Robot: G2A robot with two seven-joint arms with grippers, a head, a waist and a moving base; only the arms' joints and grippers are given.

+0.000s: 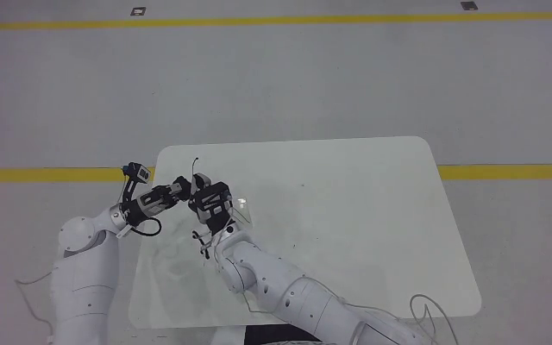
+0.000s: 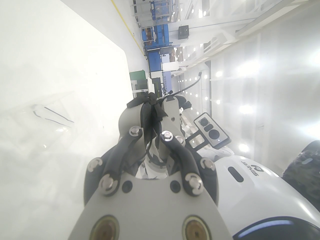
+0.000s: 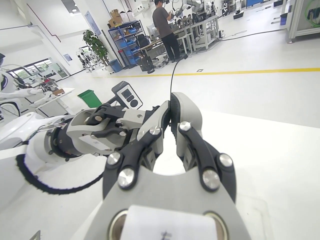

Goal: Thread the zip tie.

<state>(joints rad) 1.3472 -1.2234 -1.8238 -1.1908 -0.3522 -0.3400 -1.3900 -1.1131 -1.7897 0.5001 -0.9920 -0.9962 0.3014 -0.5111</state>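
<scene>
Right gripper (image 3: 171, 117) jaws clenched on zip tie (image 3: 172, 81), strap upright above counter (image 1: 362, 224), left gripper (image 2: 150, 101) jaws clenched just beside, held item not discernible

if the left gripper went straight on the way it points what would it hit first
The right gripper, shut on the zip tie. The left gripper points right at it and looks nearly touching, though depth is unclear.

The worktop (image 1: 362, 224) is viewed steeply from overhead. The left claw (image 2: 152, 104) and right claw (image 3: 171, 113) are viewed closely from behind; both are shared by all views.
</scene>
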